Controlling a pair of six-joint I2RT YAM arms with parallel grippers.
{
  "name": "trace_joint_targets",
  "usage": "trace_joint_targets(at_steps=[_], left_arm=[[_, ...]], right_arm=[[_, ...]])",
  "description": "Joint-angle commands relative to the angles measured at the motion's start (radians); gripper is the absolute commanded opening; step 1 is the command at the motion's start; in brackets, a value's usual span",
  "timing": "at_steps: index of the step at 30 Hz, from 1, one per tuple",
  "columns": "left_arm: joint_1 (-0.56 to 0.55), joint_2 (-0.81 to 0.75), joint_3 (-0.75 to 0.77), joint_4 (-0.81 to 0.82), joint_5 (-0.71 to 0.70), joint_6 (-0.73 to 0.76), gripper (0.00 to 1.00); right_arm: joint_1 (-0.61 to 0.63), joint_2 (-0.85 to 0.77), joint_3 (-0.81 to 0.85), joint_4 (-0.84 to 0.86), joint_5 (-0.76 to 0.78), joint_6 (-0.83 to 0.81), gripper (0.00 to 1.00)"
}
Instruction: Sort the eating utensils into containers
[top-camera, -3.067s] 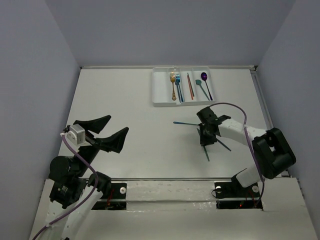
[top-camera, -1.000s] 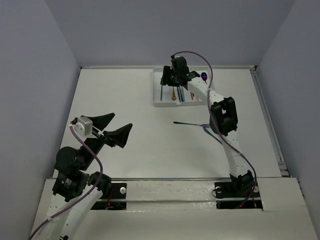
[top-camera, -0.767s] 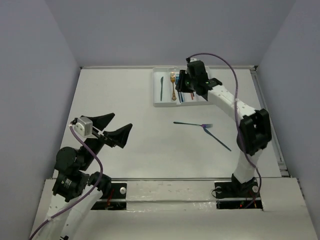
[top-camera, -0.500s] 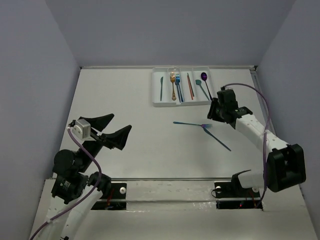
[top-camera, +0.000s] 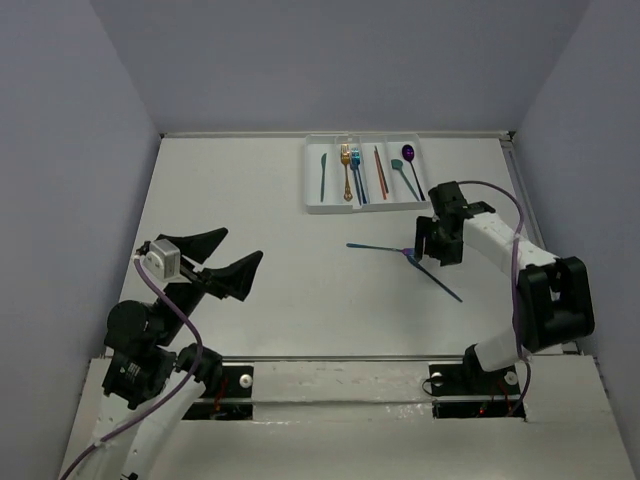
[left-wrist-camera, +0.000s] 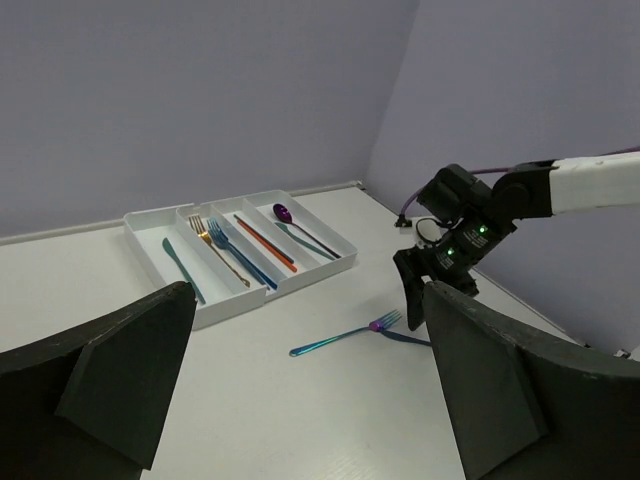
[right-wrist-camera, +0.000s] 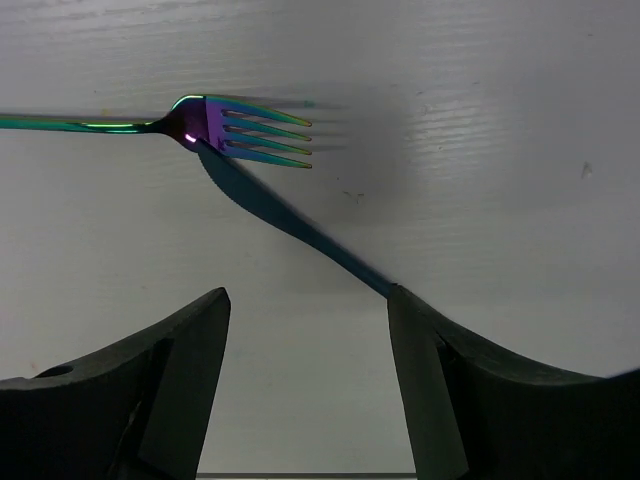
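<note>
From above, the right arm folds low just in front of the tray (top-camera: 312, 206). The right gripper (top-camera: 430, 250) is tipped down over the fork (top-camera: 380, 246) and knife (top-camera: 445, 287), while the left gripper (top-camera: 240, 245) hangs raised, well off to the tray's front-left. The left wrist view shows its jaws spread wide and empty. The right wrist view shows parted jaws gripping nothing, with the knife slanting between them.

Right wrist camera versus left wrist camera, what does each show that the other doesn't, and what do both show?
Only the right wrist view: a close look at the fork and its tines, its neck touching one end of the knife. Only the left wrist view: the white tray holding sorted utensils, plus the open left gripper. Both: the fork and knife on the table, and the open right gripper near them.
</note>
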Motion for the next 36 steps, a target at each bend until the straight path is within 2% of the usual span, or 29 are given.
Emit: trace_joint_targets(at_steps=[1,4,12,18,23,25,29,36], left_arm=[[-0.004,-0.024,0.031,0.043,0.007,0.001,0.99],[-0.004,-0.030,0.032,0.040,0.004,0.002,0.99],[-0.013,-0.032,0.032,0.042,0.003,0.002,0.99],[-0.013,-0.027,0.032,0.040,0.004,0.004,0.99],[-0.013,-0.030,0.032,0.040,0.004,0.002,0.99],[-0.013,-0.030,0.032,0.040,0.006,0.002,0.99],[-0.013,-0.030,0.032,0.040,0.003,0.002,0.99],[-0.013,-0.032,0.032,0.040,0.003,0.002,0.99]], right_arm=[[-0.004,0.085,0.047,-0.051,-0.068,-0.117,0.70],[-0.004,0.105,0.045,-0.038,-0.144,-0.136,0.71],[-0.013,0.195,0.029,0.009,-0.150,-0.134,0.71],[-0.013,0.194,0.022,0.032,-0.168,-0.121,0.69],[-0.013,0.128,-0.043,0.083,-0.254,-0.093,0.60],[-0.004,0.091,-0.082,0.098,-0.262,-0.066,0.53],[0.065,0.054,-0.142,0.123,-0.262,-0.024,0.38],[0.238,0.051,-0.166,0.161,-0.182,0.089,0.22]])
